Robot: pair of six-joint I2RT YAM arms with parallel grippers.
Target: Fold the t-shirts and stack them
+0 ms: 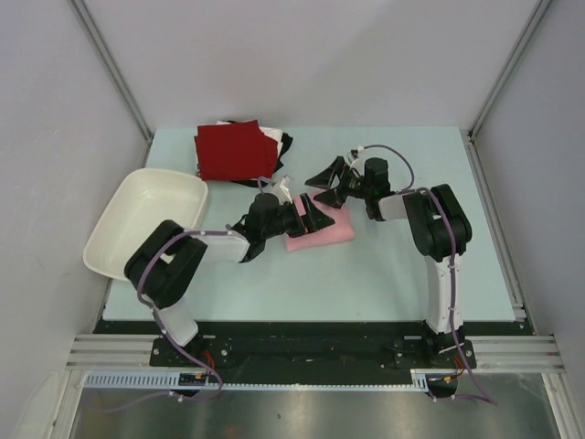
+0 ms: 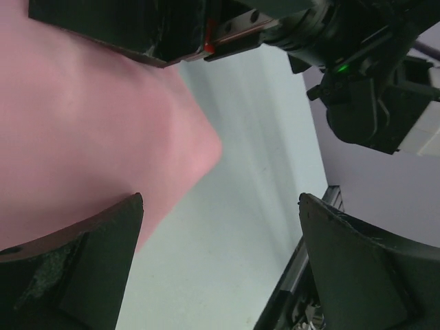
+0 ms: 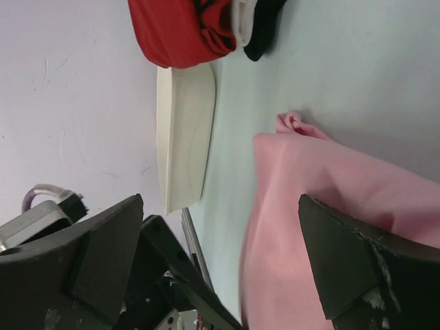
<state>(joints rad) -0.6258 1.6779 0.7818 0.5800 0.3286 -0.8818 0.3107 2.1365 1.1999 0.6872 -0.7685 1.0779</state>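
Observation:
A light pink t-shirt (image 1: pixel 326 230), folded small, lies mid-table. It also shows in the left wrist view (image 2: pixel 82 137) and the right wrist view (image 3: pixel 330 227). My left gripper (image 1: pixel 311 215) is open and empty, low over the shirt's left part, its jaws wide apart in its wrist view (image 2: pixel 220 254). My right gripper (image 1: pixel 335 178) is open and empty just above the shirt's far edge (image 3: pixel 220 254). A folded dark red t-shirt (image 1: pixel 233 151) tops a stack at the back left, with white (image 1: pixel 272 135) and black (image 1: pixel 286 143) shirts under it. The stack shows in the right wrist view (image 3: pixel 179 27).
A white plastic tub (image 1: pixel 146 219) hangs over the table's left edge, and shows on edge in the right wrist view (image 3: pixel 182 130). Grey walls close in the back and both sides. The two grippers are close to each other over the pink shirt.

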